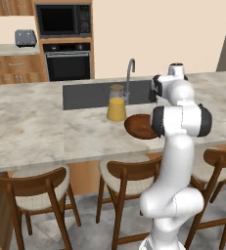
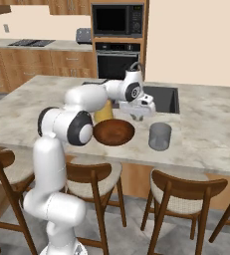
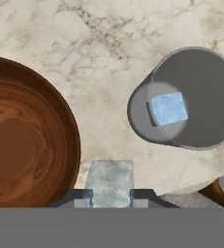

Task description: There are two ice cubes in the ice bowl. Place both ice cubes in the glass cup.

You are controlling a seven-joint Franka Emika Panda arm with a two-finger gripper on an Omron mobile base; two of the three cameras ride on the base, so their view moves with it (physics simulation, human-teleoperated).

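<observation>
One pale blue ice cube [image 3: 168, 108] lies inside the grey glass cup [image 3: 181, 131].
The gripper [image 3: 109, 193] pinches a second translucent cube [image 3: 109, 180] beside the brown wooden bowl [image 3: 31, 140].

Two ice cubes: one [image 3: 168, 108] lies in the cup at the right of the hand view, the other [image 3: 109, 180] sits at bottom centre between the finger tips. One wooden bowl [image 2: 113, 132], one glass cup [image 2: 159, 136], one jar of orange juice [image 1: 116, 103]. Three wooden stools in the left base view, at lower left [image 1: 34, 191], centre [image 1: 129, 177] and right [image 1: 217, 168]. One sink [image 1: 85, 95] with one tap [image 1: 130, 73]. One microwave [image 1: 63, 20], one oven [image 1: 68, 62], one toaster [image 1: 25, 37].
</observation>
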